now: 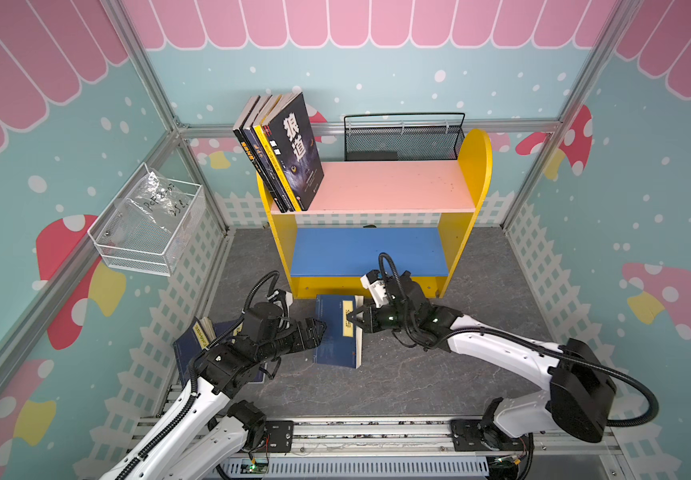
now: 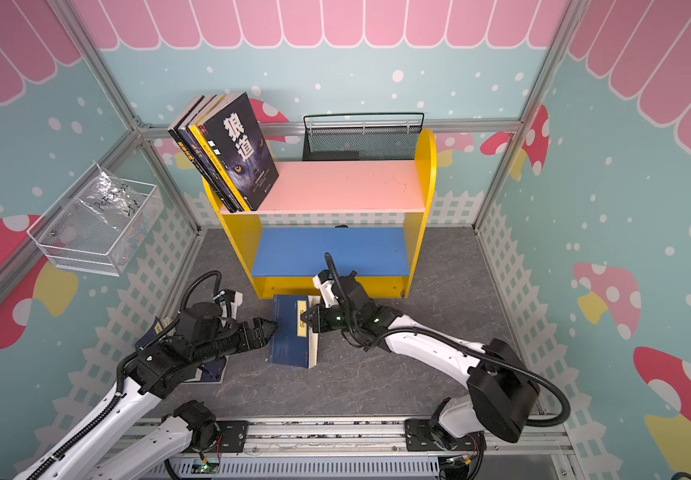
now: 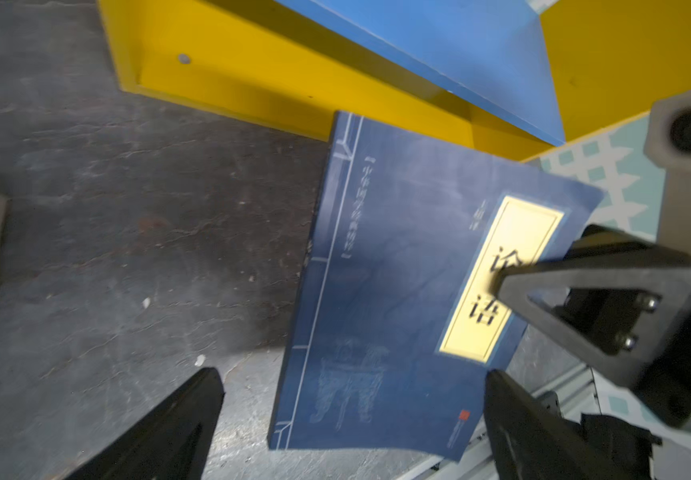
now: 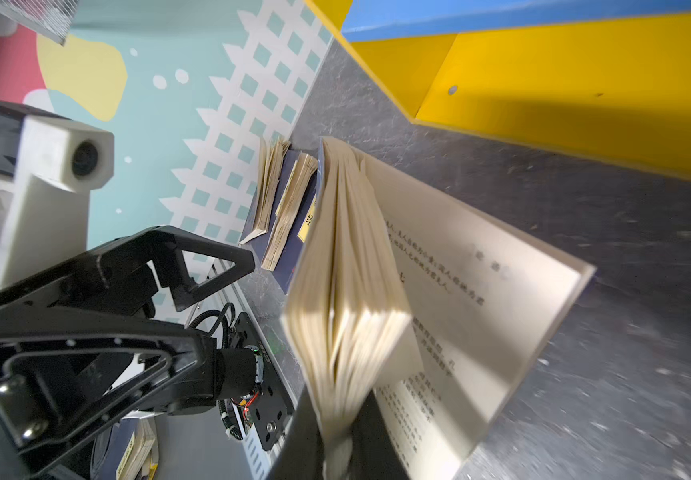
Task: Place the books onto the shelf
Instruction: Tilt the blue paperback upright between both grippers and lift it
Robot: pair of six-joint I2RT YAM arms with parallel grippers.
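Navy paperback [image 1: 335, 338] sat half-raised off tabletop [image 1: 402, 374] before shelf [image 1: 393, 187], fore-edge clamped in right jaws, pages fanning. Left jaws gaped beside spine. Step judged: pickup. Next probably needed: steady spine, lift to shelf.

We note the navy book [image 3: 398, 291] with a matt paper cover and cream pages; the shelf [image 1: 476, 166] in smooth painted wood; the floor [image 1: 418, 382] grey, rough, stone-like; the black basket [image 1: 402, 141] of metal mesh.
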